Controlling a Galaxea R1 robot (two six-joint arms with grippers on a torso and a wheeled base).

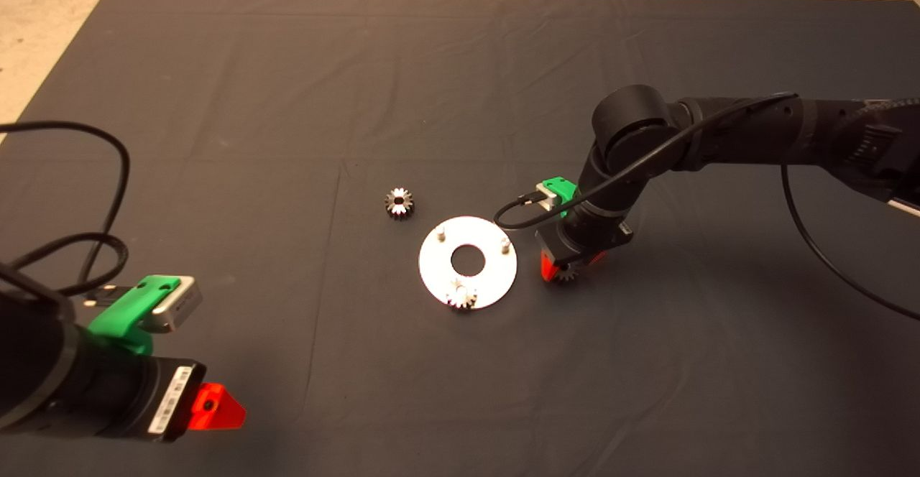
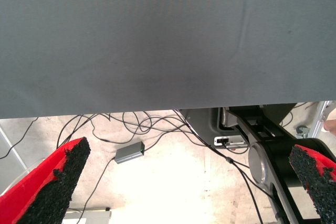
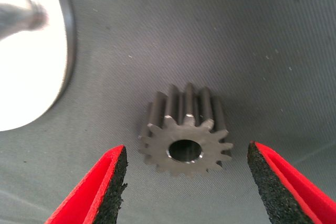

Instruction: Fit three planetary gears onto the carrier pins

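The white-silver disc (image 1: 438, 270) lies mid-mat with two bare carrier pins (image 1: 442, 233) (image 1: 506, 245); one planetary gear (image 1: 462, 296) sits on the disc's near edge where a third pin would stand. A second gear (image 1: 399, 202) lies loose on the mat just beyond the disc's left side. My right gripper (image 1: 566, 267) is lowered just right of the disc, its fingers (image 3: 102, 187) closed on a third gear (image 3: 186, 135) that rests flat on the mat. The disc's rim (image 3: 31, 77) and a blurred pin (image 3: 23, 17) show beside it. My left gripper (image 1: 215, 406) waits open at the lower left.
The dark mat (image 1: 287, 89) covers the table, with pale floor past its far and left edges. In the left wrist view, cables and a small grey box (image 2: 129, 152) lie on the floor beyond the mat's edge. A black cable (image 1: 108, 197) loops over the mat's left side.
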